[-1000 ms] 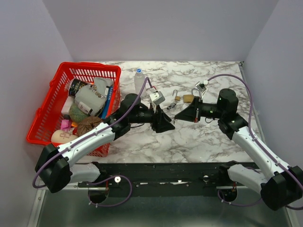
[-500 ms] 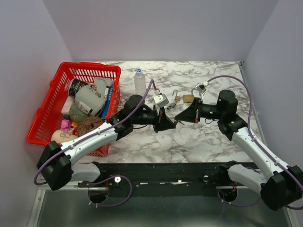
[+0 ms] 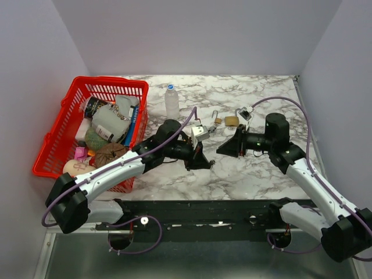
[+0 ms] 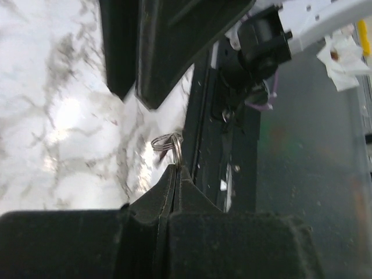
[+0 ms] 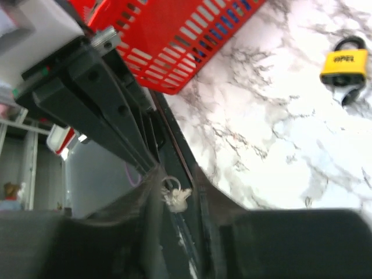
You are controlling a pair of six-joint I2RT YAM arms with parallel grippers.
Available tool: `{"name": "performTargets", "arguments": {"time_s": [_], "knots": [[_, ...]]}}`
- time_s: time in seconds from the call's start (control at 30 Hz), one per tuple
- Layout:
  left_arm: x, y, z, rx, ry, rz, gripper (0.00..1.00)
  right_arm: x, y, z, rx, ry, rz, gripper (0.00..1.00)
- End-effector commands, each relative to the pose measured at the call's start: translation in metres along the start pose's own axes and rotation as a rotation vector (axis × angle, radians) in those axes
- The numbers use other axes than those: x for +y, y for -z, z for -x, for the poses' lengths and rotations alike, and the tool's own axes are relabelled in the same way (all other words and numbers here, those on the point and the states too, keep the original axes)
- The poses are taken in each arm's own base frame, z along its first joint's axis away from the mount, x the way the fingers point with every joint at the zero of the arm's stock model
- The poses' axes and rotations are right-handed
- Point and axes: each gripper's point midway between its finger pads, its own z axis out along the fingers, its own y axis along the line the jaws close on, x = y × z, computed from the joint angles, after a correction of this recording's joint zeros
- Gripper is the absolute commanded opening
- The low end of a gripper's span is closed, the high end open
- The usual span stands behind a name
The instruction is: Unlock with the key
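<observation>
1. Marble table (image 3: 261, 93) in a grey-walled bay, with both arm bases at 6 o'clock in the top view.
2. Red basket (image 3: 110, 82) sits at 9 o'clock on the table, packed with mixed goods. Clear bottle (image 3: 171, 100) stands upright just off its far right corner.
3. Brass padlock (image 3: 231, 121) lies flat near table centre, toward 12 o'clock. It is clear of both arms and nothing touches it. Right wrist view shows it yellow-faced, shackle pointing away.
4. Left gripper (image 3: 204, 163) is at table centre, at about 7 o'clock from the padlock. Jaws are pressed fully together, pinching the key ring (image 4: 168, 142). The wire loop sticks out past the fingertips and hangs above the marble.
5. Key blade itself is not made out; only the ring shows clearly. It is well apart from the padlock.
6. Right gripper (image 3: 222, 149) is at about 2 o'clock from the left one, tips facing it and just beside it. Jaws are partway apart, a gap showing between the fingers (image 5: 116, 209). They clamp nothing.
7. Through that gap, the right wrist view shows the left gripper's tip with the ring.
</observation>
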Motion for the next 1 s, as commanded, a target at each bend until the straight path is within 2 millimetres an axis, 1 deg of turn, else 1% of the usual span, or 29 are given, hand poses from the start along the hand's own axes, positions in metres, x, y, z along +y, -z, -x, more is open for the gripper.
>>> {"name": "performTargets", "arguments": {"time_s": [0.0, 0.03, 0.07, 0.13, 0.2, 0.27, 0.33, 0.37, 0.43, 0.5, 0.6, 0.8, 0.97], "knots": [[-0.022, 0.006, -0.037, 0.164, 0.038, -0.134, 0.00, -0.006, 0.014, -0.006, 0.030, 0.235, -0.102, 0.45], [-0.023, 0.005, -0.042, 0.184, 0.043, -0.148, 0.00, -0.004, 0.016, -0.012, 0.046, 0.251, -0.101, 0.50], [-0.024, 0.005, -0.047, 0.200, 0.053, -0.159, 0.00, 0.001, 0.015, -0.019, 0.065, 0.272, -0.083, 0.52], [-0.027, 0.006, -0.055, 0.234, 0.077, -0.183, 0.00, 0.003, 0.013, -0.029, 0.092, 0.294, -0.065, 0.53], [-0.028, 0.006, -0.059, 0.256, 0.078, -0.191, 0.00, 0.008, 0.009, -0.038, 0.119, 0.305, -0.035, 0.53], [-0.030, 0.006, -0.059, 0.262, 0.079, -0.204, 0.00, 0.008, 0.005, -0.048, 0.148, 0.303, -0.019, 0.53], [-0.031, 0.006, -0.059, 0.262, 0.082, -0.213, 0.00, 0.012, 0.001, -0.052, 0.158, 0.306, 0.006, 0.51], [-0.031, 0.006, -0.060, 0.264, 0.086, -0.214, 0.00, 0.014, -0.001, -0.059, 0.175, 0.301, 0.022, 0.50], [-0.030, 0.005, -0.061, 0.269, 0.090, -0.214, 0.00, 0.015, -0.006, -0.064, 0.189, 0.292, 0.036, 0.49], [-0.030, 0.006, -0.061, 0.268, 0.090, -0.214, 0.00, 0.014, -0.010, -0.074, 0.214, 0.271, 0.046, 0.48], [-0.032, 0.006, -0.061, 0.267, 0.092, -0.226, 0.00, 0.014, -0.014, -0.081, 0.225, 0.263, 0.064, 0.47], [-0.031, 0.005, -0.061, 0.269, 0.093, -0.220, 0.00, 0.023, -0.021, -0.084, 0.233, 0.261, 0.114, 0.46], [-0.028, 0.005, -0.061, 0.267, 0.089, -0.205, 0.00, 0.024, -0.028, -0.092, 0.267, 0.253, 0.126, 0.45]]}}
